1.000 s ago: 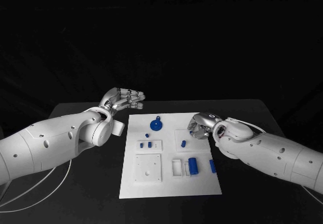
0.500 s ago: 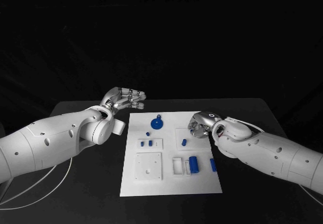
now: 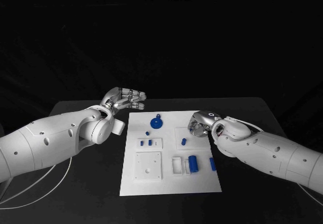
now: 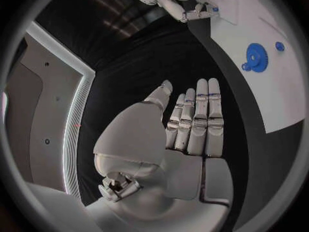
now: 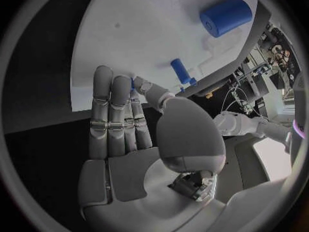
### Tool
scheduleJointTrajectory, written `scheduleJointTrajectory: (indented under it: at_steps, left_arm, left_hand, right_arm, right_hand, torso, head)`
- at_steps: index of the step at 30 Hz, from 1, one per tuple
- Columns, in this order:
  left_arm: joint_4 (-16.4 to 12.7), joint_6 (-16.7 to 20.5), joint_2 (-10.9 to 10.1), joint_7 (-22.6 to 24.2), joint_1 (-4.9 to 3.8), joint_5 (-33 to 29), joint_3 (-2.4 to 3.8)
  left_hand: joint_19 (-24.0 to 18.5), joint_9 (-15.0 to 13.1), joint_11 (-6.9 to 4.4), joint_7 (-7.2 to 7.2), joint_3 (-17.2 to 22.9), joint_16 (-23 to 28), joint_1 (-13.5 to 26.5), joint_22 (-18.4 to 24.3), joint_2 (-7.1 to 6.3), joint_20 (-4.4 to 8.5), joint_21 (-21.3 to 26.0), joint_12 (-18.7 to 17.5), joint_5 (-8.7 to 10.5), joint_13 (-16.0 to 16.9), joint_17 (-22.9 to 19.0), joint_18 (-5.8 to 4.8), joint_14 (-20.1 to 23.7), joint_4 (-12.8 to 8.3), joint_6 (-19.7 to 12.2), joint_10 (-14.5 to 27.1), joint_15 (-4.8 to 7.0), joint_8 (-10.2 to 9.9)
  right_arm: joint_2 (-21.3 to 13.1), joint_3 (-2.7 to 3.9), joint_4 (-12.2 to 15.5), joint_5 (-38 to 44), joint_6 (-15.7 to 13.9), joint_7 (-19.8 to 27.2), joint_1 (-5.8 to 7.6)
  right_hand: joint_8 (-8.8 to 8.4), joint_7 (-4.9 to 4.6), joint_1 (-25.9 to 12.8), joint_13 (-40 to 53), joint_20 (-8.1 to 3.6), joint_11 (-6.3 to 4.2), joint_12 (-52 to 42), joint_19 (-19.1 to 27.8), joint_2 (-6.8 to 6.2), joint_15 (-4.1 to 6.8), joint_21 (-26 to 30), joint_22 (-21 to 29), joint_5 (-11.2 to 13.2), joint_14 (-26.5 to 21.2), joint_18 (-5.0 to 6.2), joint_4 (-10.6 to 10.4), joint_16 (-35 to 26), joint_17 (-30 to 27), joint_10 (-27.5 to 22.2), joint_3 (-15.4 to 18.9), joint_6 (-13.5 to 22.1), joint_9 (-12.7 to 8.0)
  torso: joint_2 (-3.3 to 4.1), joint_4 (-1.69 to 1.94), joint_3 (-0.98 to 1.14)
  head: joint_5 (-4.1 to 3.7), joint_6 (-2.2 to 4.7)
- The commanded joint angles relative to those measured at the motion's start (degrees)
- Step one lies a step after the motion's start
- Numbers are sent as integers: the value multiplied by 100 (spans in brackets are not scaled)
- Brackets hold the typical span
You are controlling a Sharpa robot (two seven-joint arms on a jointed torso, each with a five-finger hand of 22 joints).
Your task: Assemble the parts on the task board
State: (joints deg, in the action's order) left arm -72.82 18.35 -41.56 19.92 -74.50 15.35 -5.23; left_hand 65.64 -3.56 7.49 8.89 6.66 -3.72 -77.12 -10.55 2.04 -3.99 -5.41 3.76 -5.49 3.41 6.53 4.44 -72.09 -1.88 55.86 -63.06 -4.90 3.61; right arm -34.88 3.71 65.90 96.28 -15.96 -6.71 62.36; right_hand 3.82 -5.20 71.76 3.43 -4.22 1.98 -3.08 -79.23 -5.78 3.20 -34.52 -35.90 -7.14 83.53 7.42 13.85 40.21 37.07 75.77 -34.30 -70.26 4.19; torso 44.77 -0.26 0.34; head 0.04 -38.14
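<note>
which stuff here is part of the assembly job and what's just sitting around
Job:
task board
blue gear
blue cylinder
small blue pegs
right hand, over the board

Just there:
black table
left hand, holding nothing

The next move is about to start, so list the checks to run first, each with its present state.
1. Left hand empty, fingers straight: ok.
2. Left hand off the board, beyond its far corner: ok.
3. Right hand over the board's right edge: ok.
4. Right hand's hold: a blue bit shows at its fingertips, pinched or merely behind them: cannot tell.
5. Gear lying on the board, touched by neither hand: ok.
</note>
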Motion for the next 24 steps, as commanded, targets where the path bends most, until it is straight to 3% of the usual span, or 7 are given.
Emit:
scheduleJointTrajectory:
  at_steps: [1, 9, 24]
  left_arm:
    - [-3, -123, 12, -27, -12, 6, 6]
    - [-2, -120, 0, -105, -13, 38, 6]
    - [71, -72, 1, -188, -13, 80, 6]
  left_hand:
    - [22, -7, 3, 15, 41, -20, 36, 3, 37, -4, -18, -22, 14, -3, 5, -3, -44, 6, -43, 38, -9, 22]
    - [18, -7, 4, 16, 52, -20, 18, 4, 38, -2, -35, -22, 14, -3, 11, -2, -46, -11, -42, 42, -7, 23]
    - [4, -7, 6, 16, 80, -19, -3, -1, 40, 2, -61, -22, -1, -3, 15, 0, -47, -37, -46, 56, -5, 24]
  right_arm:
    - [2, -54, -19, 190, 376, -183, -96]
    - [5, -55, -8, 394, 379, -361, -112]
    - [26, -48, 29, 428, 155, -367, -117]
  right_hand:
    - [-12, 28, 51, 33, -69, -37, -34, -1, 100, 50, 13, -38, 1, 11, -15, 68, 8, 13, 142, -24, -100, 11]
    - [-15, 60, -6, 30, -95, -63, -36, 16, 107, 70, 5, -207, -19, 21, -11, 178, 6, 50, 240, -130, -219, 2]
    - [-13, 71, -66, 28, -102, -70, -35, -6, 65, 77, 86, -377, -89, 28, -12, 150, -7, 72, 264, -253, -249, 11]
  torso:
    - [-3, 1, 2]
    - [-4, -2, -5]
    - [-7, 4, -6]
  head:
    - [0, -13]
    - [3, -12]
    - [8, -4]
